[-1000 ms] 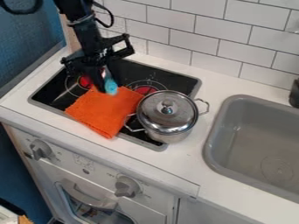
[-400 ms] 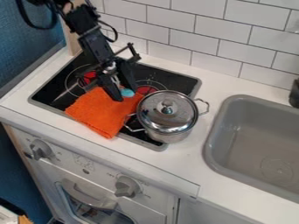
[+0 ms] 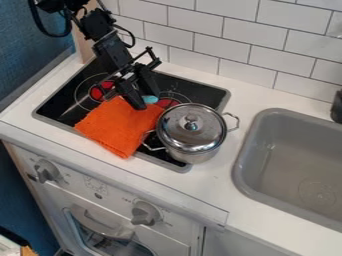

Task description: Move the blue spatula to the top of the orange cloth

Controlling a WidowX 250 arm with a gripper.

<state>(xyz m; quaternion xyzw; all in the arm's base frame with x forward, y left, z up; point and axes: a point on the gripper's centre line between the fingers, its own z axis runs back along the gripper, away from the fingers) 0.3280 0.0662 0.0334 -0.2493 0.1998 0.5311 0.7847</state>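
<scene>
Blue spatula [image 3: 151,99] shows as just a small light-blue piece at the lower end of the gripper [image 3: 145,99], near the upper part of the orange cloth [image 3: 119,128] (the rest of it is hidden or too dark to pick out). Whether that piece touches the cloth or is held above it, I cannot tell. Nor can I tell whether the gripper is clenched on the spatula or released; black parts overlap there. The gripper hangs down at a slant over the upper edge of the cloth, and the arm [image 3: 100,27] is cut off by the top of the view.

Below the gripper, the cloth lies on the black stovetop [image 3: 61,99], its lower corner reaching the front rim. Just beside the cloth, below and to the right of the gripper, sits a metal pot [image 3: 194,156] with a shiny lid [image 3: 179,131] (its far side is out of sight). Farther right of the gripper is the gray sink [image 3: 284,160], cut off by the view's edge, with a dark object [image 3: 337,107] above it, mostly cut off (I can't say what it is).
</scene>
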